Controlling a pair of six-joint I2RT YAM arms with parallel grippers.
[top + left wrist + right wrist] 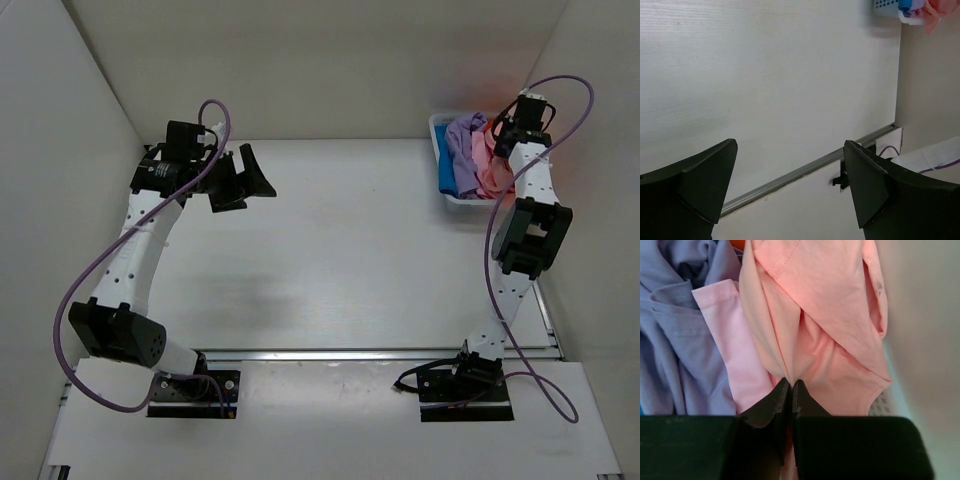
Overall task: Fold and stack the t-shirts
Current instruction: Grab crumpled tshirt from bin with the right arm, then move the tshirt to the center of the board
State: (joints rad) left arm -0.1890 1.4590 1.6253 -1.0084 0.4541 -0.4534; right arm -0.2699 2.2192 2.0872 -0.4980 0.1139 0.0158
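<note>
Right arm reaches up from its base and bends over the white basket [436, 135], wrist tipped down into it. The right gripper [791, 385] is pinched tight on a fold of the salmon-pink t-shirt [830, 300], which lies in the basket beside the light pink t-shirt [735, 350] and the lavender t-shirt [670, 315]. Left arm is well apart from the basket, left gripper [790, 145] spread wide over the table [765, 75], holding nothing. From the top the pinch is hidden behind the wrist, the blue t-shirt [446, 178] is just a strip by the basket's wall, and the wrist view crops every shirt.
</note>
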